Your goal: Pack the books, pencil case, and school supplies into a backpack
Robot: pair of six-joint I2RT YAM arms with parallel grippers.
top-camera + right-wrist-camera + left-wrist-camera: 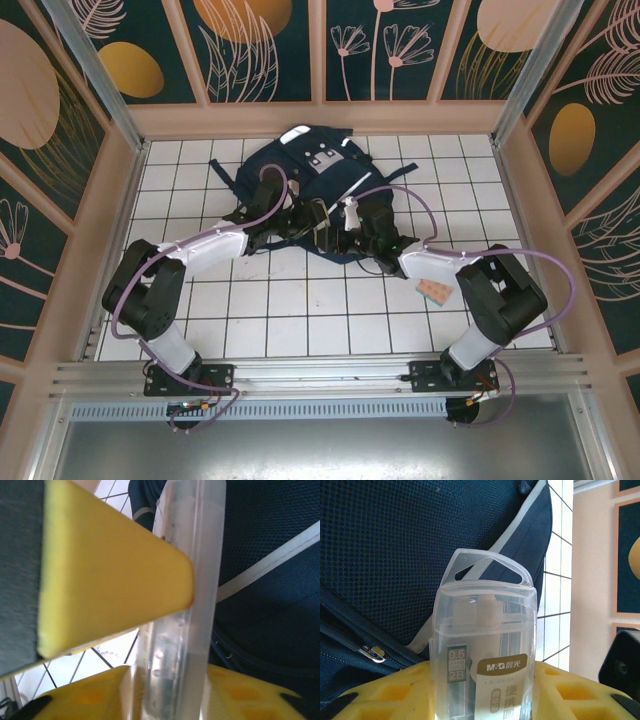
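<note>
backpack far centre of table | box at its near edge | pad right, nearer

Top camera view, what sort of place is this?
Probably a staged robot workcell: robot arms bolted to a metal rail, a white tiled tabletop, floral wall panels enclosing it.

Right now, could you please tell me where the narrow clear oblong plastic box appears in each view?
Top external: narrow clear oblong plastic box small, just above centre.
Left wrist: box lower centre, upright.
Right wrist: box centre, top to bottom.
Shared landmark: the navy-blue fabric backpack behind it.
</note>
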